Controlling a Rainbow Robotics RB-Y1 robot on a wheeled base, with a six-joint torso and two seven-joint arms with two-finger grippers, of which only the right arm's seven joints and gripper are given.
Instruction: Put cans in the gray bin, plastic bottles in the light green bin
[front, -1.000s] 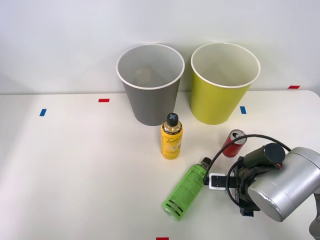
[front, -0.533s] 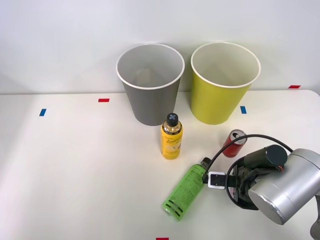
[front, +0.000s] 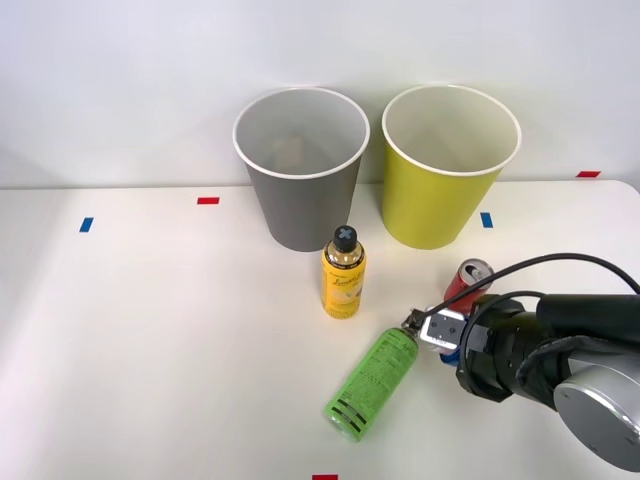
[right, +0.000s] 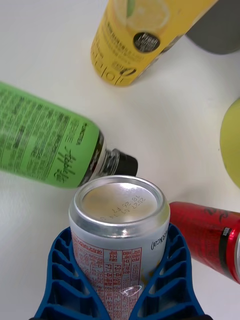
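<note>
A white table (front: 150, 340) is being backed by a plain pale wall (front: 120, 80); small tape marks (front: 207, 200) are being shown toward 10 o'clock.

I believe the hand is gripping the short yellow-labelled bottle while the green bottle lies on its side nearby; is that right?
Not quite. The right wrist view shows the hand shut on a silver-topped can, not the yellow-labelled bottle, which stands free on the table in the front view. The green bottle does lie on its side nearby.
</note>
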